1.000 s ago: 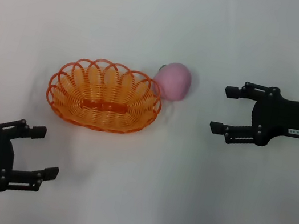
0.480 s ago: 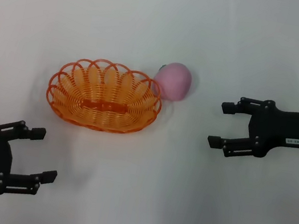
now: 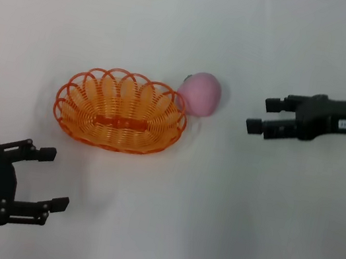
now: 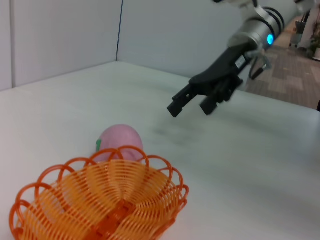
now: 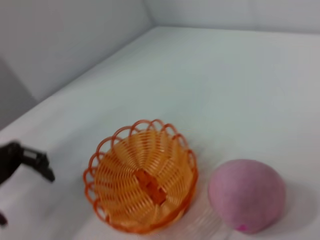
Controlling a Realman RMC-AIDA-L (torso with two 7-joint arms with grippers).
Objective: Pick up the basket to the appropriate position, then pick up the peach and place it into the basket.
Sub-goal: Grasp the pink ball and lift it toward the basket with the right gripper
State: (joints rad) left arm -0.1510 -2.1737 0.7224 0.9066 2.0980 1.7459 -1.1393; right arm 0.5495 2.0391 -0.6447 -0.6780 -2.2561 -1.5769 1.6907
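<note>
Orange woven strands form the basket [image 3: 121,112], which rests on the white tabletop [image 3: 190,32] with the peach [image 3: 201,93] against its rim on the robot's right. The head view shows both arms. The left wrist view shows the peach [image 4: 119,142] behind the basket [image 4: 102,202] and the right end effector [image 4: 190,101] farther off. The right wrist view shows the basket's [image 5: 142,182] empty interior, the peach's [image 5: 247,195] rounded side and part of the left end effector [image 5: 20,160].

Right end effector [image 3: 264,115]: released, fingers apart, holding nothing, above the tabletop to the right of the peach and apart from it. Left end effector [image 3: 50,178]: released, fingers wide apart, empty, nearer the robot than the basket, not touching it.
</note>
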